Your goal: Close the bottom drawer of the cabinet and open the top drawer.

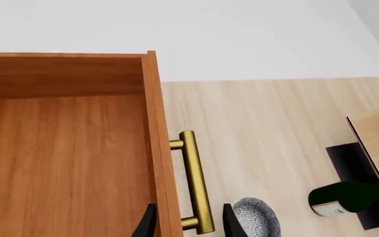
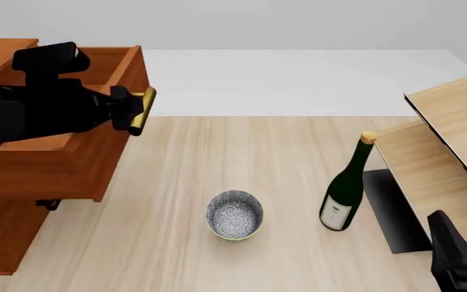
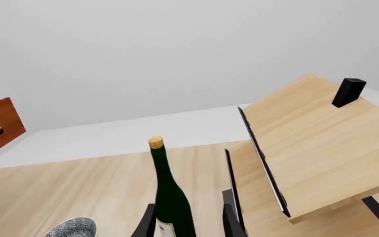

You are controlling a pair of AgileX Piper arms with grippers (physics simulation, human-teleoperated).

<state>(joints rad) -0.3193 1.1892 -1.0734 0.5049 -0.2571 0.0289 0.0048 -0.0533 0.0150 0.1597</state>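
Observation:
The reddish-brown cabinet (image 2: 6,243) stands at the table's left edge. Its top drawer (image 2: 63,164) is pulled well out, and the left wrist view looks down into its bare inside (image 1: 64,158). The brass bar handle (image 1: 195,182) sits on the drawer front. My left gripper (image 1: 189,224) is open, its fingers straddling the front panel and the handle; it shows at the handle (image 2: 143,109) in the front view too. The bottom drawer is hidden below the pulled-out drawer. My right gripper (image 2: 464,234) hangs open at the near right, holding nothing.
A speckled bowl (image 2: 235,214) sits mid-table. A dark green wine bottle (image 2: 345,194) with a cork stands upright to its right. Pale light-wood furniture (image 2: 452,134) with a slanted top and black base fills the right side. The left arm (image 2: 31,115) covers part of the drawer.

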